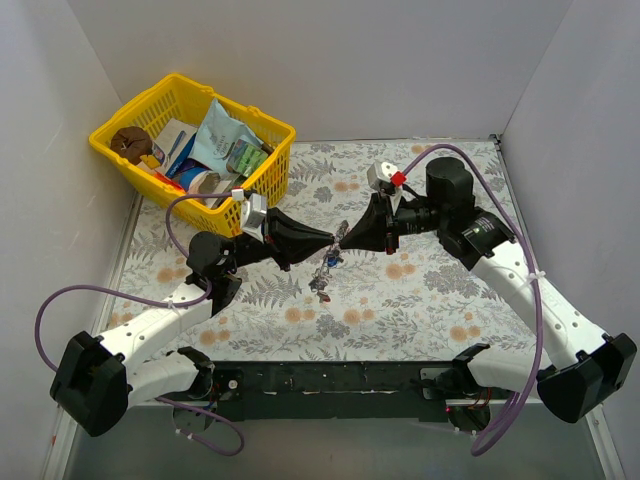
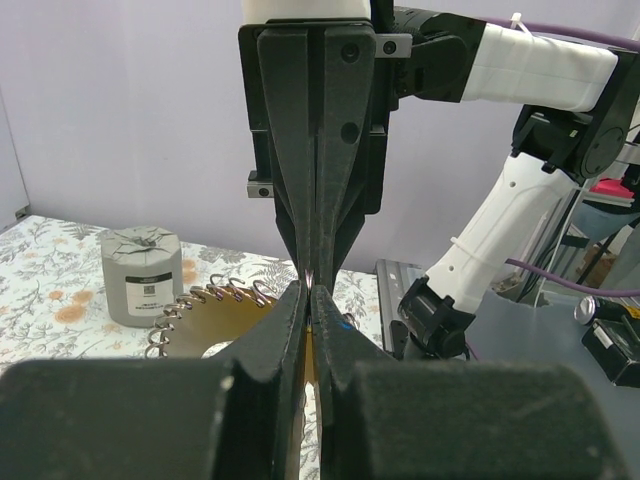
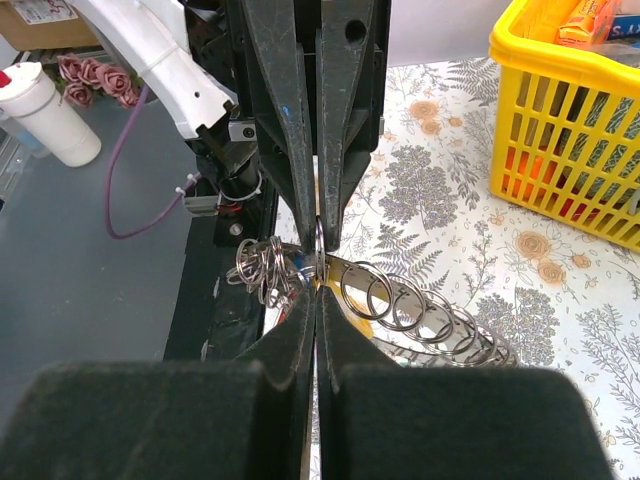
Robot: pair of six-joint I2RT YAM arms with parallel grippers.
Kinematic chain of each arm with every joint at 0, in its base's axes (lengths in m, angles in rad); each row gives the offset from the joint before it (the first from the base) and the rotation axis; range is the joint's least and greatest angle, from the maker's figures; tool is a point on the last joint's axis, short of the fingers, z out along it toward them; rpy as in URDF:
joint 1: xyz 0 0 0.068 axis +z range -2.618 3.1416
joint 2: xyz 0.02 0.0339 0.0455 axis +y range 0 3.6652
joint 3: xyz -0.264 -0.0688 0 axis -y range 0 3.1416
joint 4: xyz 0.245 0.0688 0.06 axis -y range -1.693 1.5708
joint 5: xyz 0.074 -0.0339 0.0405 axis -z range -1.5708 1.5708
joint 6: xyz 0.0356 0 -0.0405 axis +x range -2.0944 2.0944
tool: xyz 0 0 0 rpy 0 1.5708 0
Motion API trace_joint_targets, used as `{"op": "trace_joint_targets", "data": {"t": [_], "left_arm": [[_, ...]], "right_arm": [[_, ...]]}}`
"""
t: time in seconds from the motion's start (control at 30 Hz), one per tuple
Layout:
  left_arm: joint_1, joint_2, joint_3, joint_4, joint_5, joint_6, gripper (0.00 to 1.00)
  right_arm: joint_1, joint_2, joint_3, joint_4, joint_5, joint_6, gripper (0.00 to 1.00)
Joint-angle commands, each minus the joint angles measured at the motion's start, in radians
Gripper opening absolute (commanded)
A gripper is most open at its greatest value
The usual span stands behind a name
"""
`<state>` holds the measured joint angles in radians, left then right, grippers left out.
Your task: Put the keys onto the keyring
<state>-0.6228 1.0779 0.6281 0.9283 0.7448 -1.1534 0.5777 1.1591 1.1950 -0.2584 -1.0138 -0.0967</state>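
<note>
The left tool (image 1: 331, 241) and the right tool (image 1: 346, 237) meet tip to tip above the floral counter (image 1: 420, 300), the right pinched fully closed, the left almost. The left tool's fingers (image 2: 282, 330) nip the rim of the keyring (image 2: 230, 320). The keyring juts out sideways from the pinch, its flat face tilted and its looped edge curving away from the tips. Whether the right tool also grips that rim cannot be told. The keys (image 1: 330, 265) hang in a bunch just under both tips, trailing toward the arms' bases in the top view.

Left end effector (image 1: 329, 240) and right end effector (image 1: 346, 238) meet tip-to-tip over keys (image 1: 324, 272).
</note>
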Motion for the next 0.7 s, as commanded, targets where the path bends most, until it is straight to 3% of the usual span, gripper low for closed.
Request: {"op": "trace_joint_targets", "data": {"t": [0.0, 0.67], "left_arm": [[0.005, -0.007, 0.028, 0.081, -0.03, -0.009, 0.0], [0.006, -0.01, 0.038, 0.046, -0.013, 0.001, 0.0]], "right_arm": [[0.002, 0.013, -0.014, -0.001, -0.037, 0.005, 0.01], [0.051, 0.04, -0.015, -0.018, 0.061, -0.018, 0.01]]}}
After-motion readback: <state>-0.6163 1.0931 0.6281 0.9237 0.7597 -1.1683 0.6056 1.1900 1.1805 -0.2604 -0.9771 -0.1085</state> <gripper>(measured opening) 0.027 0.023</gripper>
